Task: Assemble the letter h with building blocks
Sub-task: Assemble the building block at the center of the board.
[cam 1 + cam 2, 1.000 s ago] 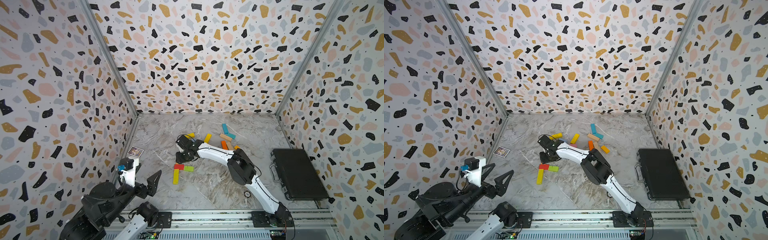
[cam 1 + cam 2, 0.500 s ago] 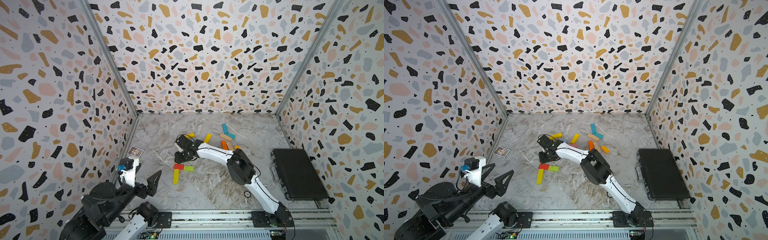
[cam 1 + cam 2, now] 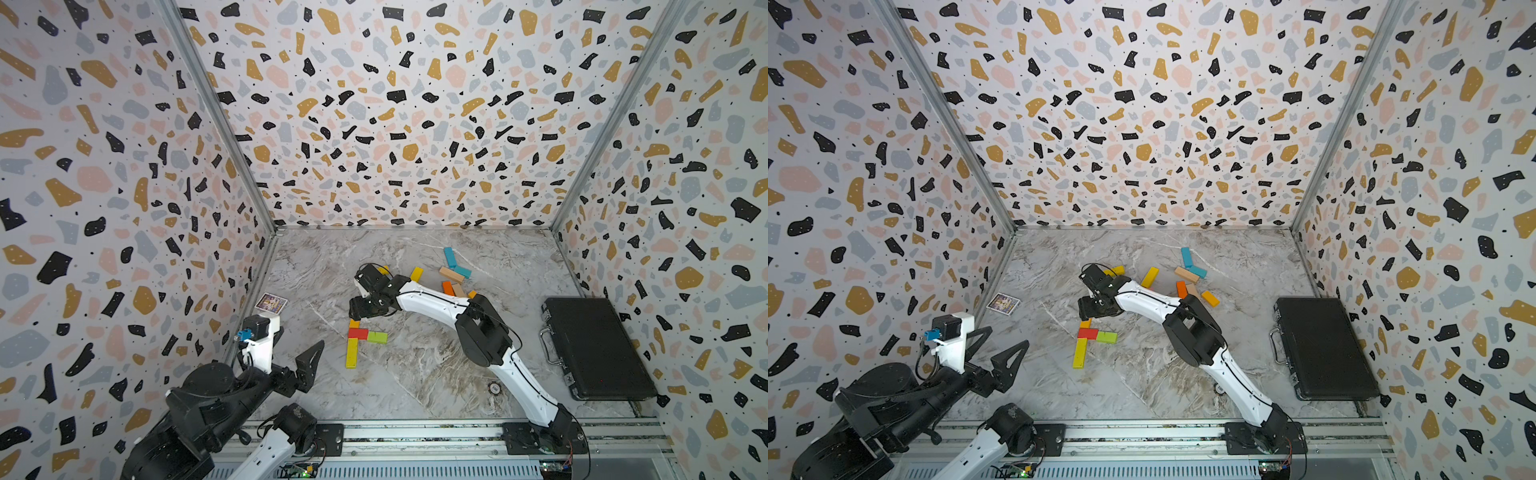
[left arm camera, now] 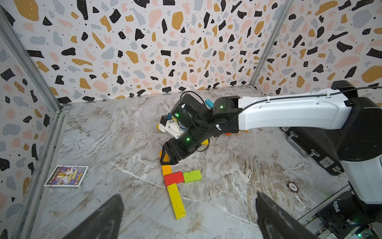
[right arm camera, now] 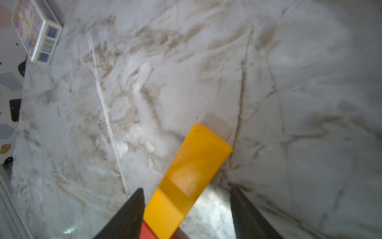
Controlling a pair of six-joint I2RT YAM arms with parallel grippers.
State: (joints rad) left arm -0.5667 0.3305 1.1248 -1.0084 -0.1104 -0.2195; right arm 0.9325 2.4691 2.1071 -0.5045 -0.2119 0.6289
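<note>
An orange block lies flat on the marble floor, one end against a red block. A green block sits to the right of the red one, and a long yellow block runs toward the front. My right gripper hovers low over the orange block. It is open: one finger is close to the block's side and the other stands well clear. In both top views its body hides the orange block's far end. My left gripper is open and empty, raised at the front left.
Loose blocks lie at the back: two teal ones, tan, yellow and orange. A black case stands at the right and a card box by the left wall. A chip lies near the right arm.
My right gripper's jaws have spread apart around the orange block, which stays on the floor. The arm itself has barely shifted. The left arm has not moved.
</note>
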